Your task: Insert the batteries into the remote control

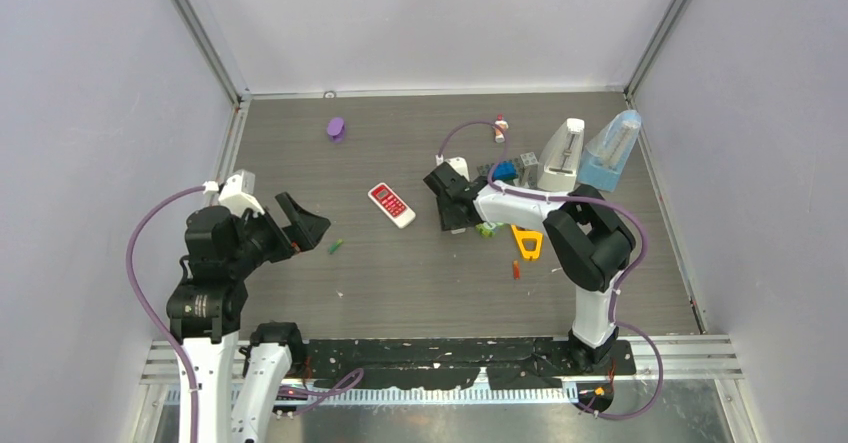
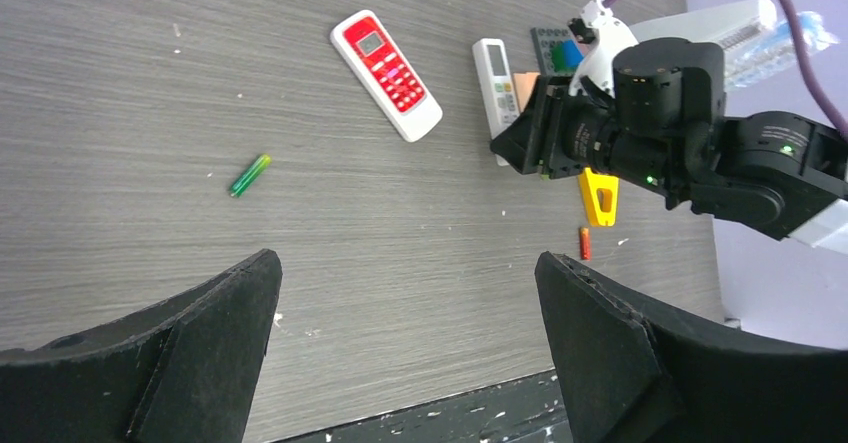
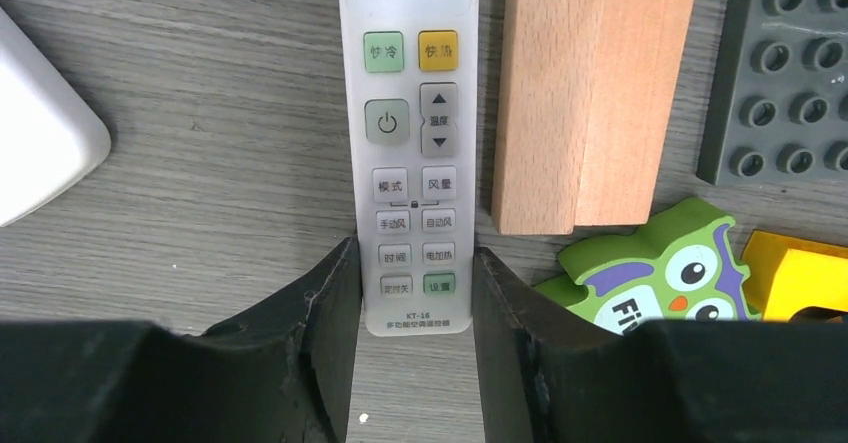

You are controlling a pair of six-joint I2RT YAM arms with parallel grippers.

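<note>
Two arms are working over the wood-grain table (image 1: 420,293), and the right one is doing the active part. The right gripper (image 3: 415,258) is reaching down into the clutter on the right side. Its fingers are pressing against both long edges of the white remote (image 3: 413,143) at its lower end, so it is grasping that remote, which is lying flat with its buttons facing up. The left gripper (image 2: 405,263) is hanging released, jaws spread wide with nothing between them, above bare table on the left. A red remote (image 2: 386,74) is lying apart near the middle, also face up. A wooden block (image 3: 590,103) is sitting just beside the white remote, with an owl puzzle piece (image 3: 660,273) below it. Of the batteries, the green battery (image 2: 249,175) is lying alone nearest the left gripper, and the red-orange battery (image 2: 585,244) is lying near the right arm; no others are showing clearly. Judging by this, the step in hand is securing the remote, and no loading is under way yet. The next move is probably calling for lifting it clear of the block and turning it over to reach its back, while the left arm is free to fetch the green battery.
</note>
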